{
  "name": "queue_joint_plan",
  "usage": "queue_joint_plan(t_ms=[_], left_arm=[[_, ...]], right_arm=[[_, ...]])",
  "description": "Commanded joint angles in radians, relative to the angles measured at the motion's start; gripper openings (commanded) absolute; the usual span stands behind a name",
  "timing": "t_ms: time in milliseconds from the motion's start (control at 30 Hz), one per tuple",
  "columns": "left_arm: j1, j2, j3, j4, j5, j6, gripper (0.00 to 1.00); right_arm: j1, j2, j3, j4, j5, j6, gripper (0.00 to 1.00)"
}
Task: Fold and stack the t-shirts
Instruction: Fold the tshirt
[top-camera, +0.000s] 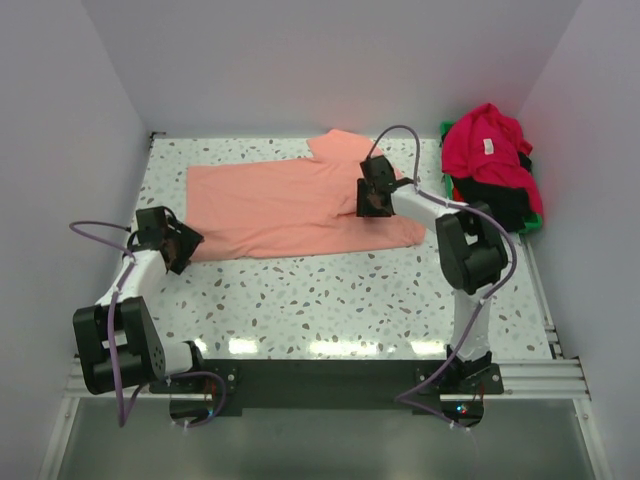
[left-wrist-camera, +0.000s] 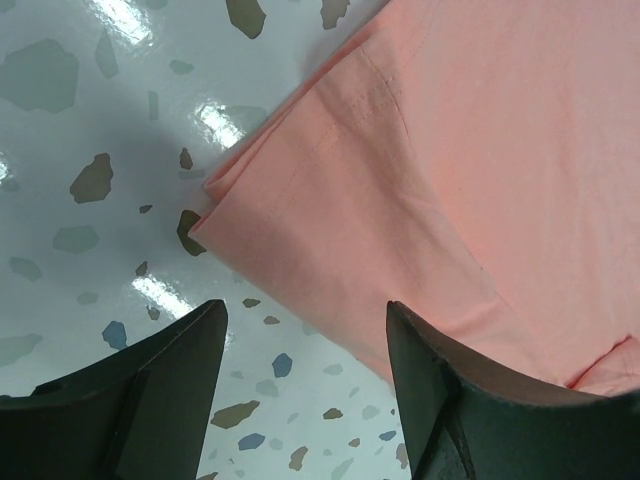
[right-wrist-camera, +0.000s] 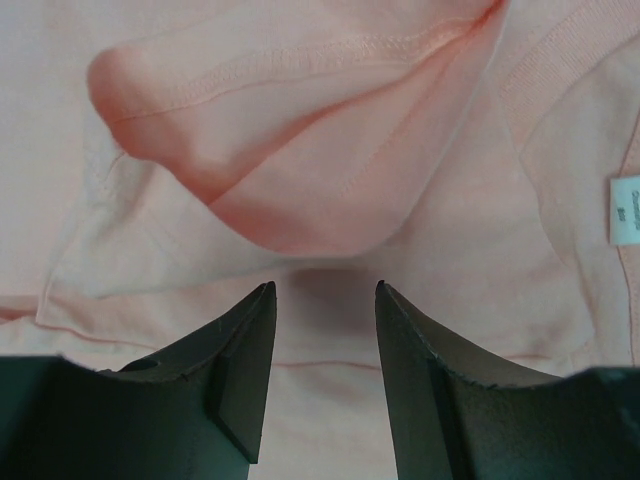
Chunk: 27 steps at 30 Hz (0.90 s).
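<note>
The salmon-pink t-shirt (top-camera: 290, 205) lies spread on the speckled table, one sleeve at the far side. My left gripper (top-camera: 184, 245) is open at the shirt's near-left corner (left-wrist-camera: 215, 215), which lies just ahead of the fingers. My right gripper (top-camera: 372, 200) is part shut above the shirt's right part, over a folded sleeve (right-wrist-camera: 300, 150); a white neck tag (right-wrist-camera: 624, 210) shows at the right. The crimson red t-shirt (top-camera: 485, 150) with a white label is heaped on the black t-shirt (top-camera: 500, 200) at the far right.
A green bin (top-camera: 535, 218) holds the red and black shirts at the table's far right edge. White walls close in the table at the left, back and right. Bare speckled tabletop (top-camera: 340, 300) lies between the shirt and the arm bases.
</note>
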<state>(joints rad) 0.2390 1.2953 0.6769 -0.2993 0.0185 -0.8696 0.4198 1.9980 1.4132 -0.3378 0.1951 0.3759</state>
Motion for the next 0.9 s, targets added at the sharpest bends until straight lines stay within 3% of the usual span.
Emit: queue_joint_plan(t_ms=[0,267,633,867], left_arm=[[0.002,0.006,0.035,0.032,0.015,0.024,0.7],[0.0,0.002,0.049,0.023,0.015,0.027,0.7],[0.002,-0.005,0.018,0.023,0.011,0.018,0.71],[0.002,-0.025,0.009,-0.027,-0.048,-0.003,0.73]], right_arm=[[-0.001,0.062,0.097,0.052,0.04,-0.057,0.48],[-0.001,0.165,0.279,0.022,0.024,-0.069,0.52],[-0.001,0.297,0.386,0.065,-0.141,-0.042,0.63],[-0.007,0.291,0.428,0.048,-0.178,-0.026,0.71]])
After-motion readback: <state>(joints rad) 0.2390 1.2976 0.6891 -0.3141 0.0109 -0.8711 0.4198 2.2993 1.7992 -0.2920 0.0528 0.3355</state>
